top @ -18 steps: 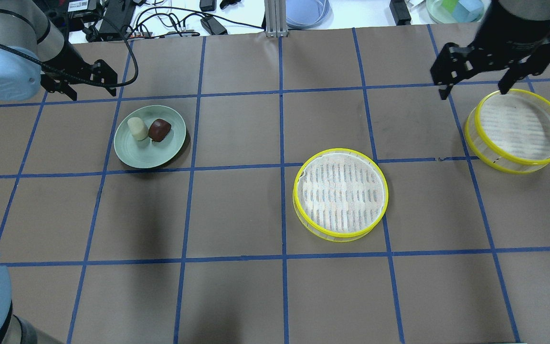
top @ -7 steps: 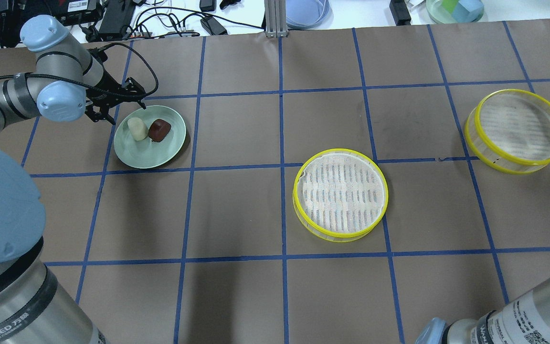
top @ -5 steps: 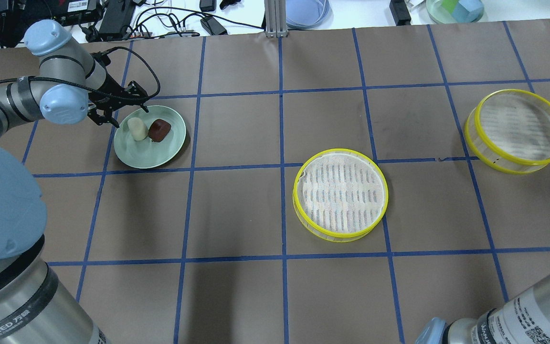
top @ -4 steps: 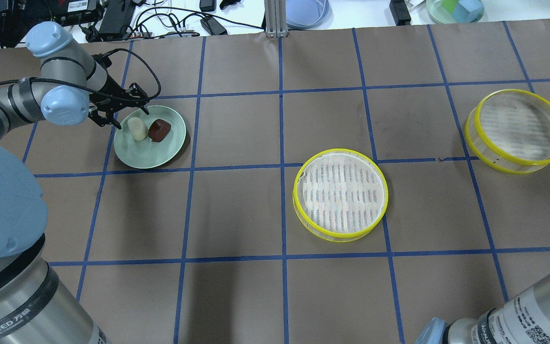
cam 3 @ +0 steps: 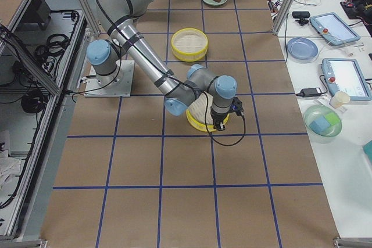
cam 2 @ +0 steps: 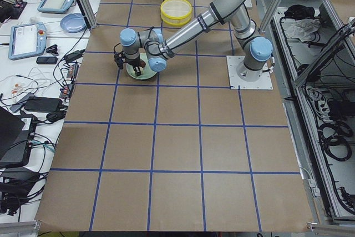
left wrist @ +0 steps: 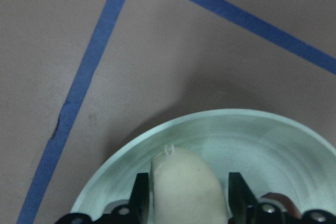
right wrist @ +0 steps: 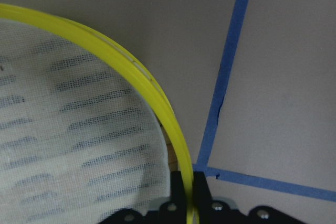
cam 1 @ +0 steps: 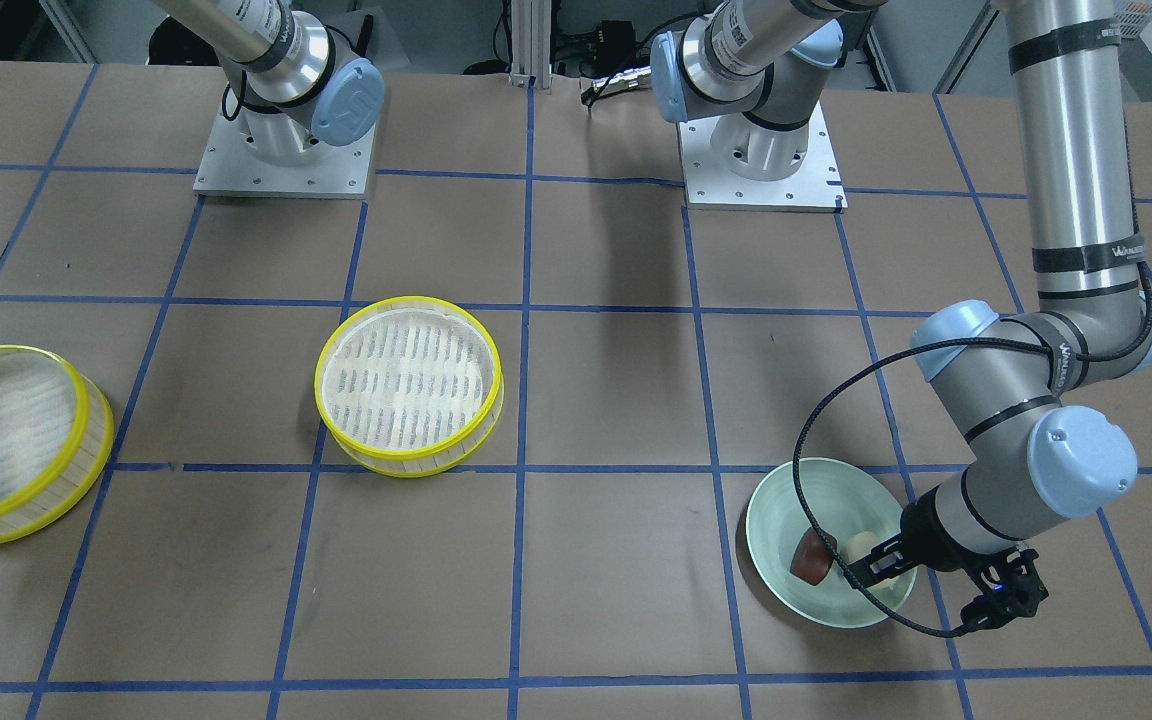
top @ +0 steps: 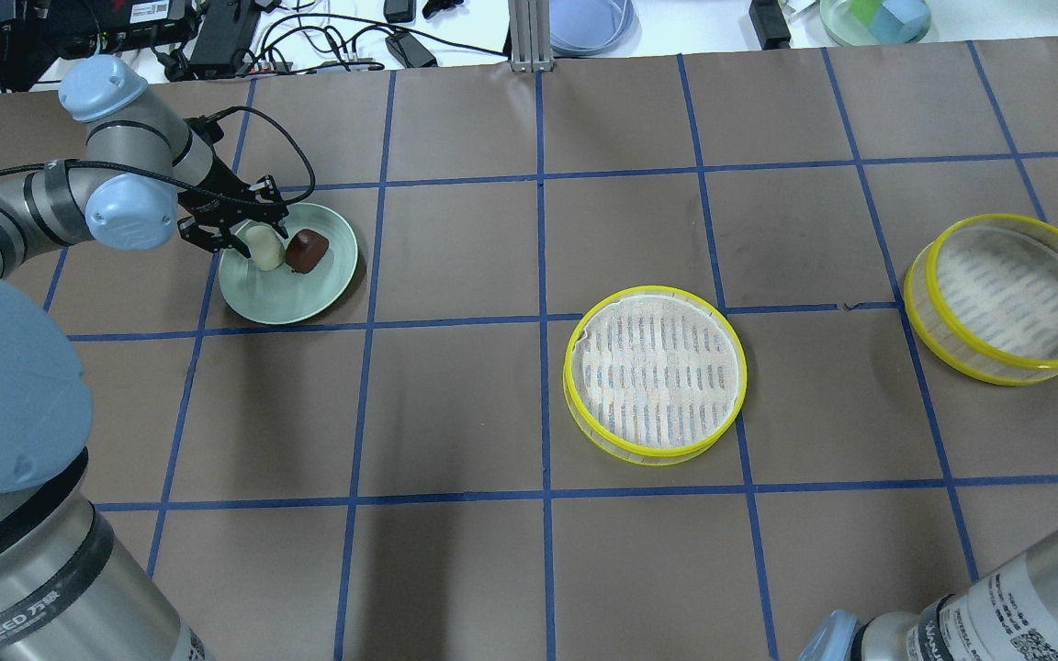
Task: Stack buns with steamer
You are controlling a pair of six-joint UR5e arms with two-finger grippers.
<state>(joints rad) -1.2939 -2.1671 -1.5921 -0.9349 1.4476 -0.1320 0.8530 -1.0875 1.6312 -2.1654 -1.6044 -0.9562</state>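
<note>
Left gripper (left wrist: 185, 202) straddles the cream-white bun (left wrist: 181, 179) on the green plate (left wrist: 262, 140), fingers spread, while right gripper (right wrist: 188, 192) clamps one steamer (right wrist: 126, 59) by its yellow rim.

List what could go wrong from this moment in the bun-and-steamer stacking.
1. The left gripper straddles the white bun on the plate, and the brown bun lies close beside one finger; closing or lifting might nudge it.
2. The right gripper pinches the outer steamer tray at one spot on its rim, so it might tilt or slip if lifted.
</note>
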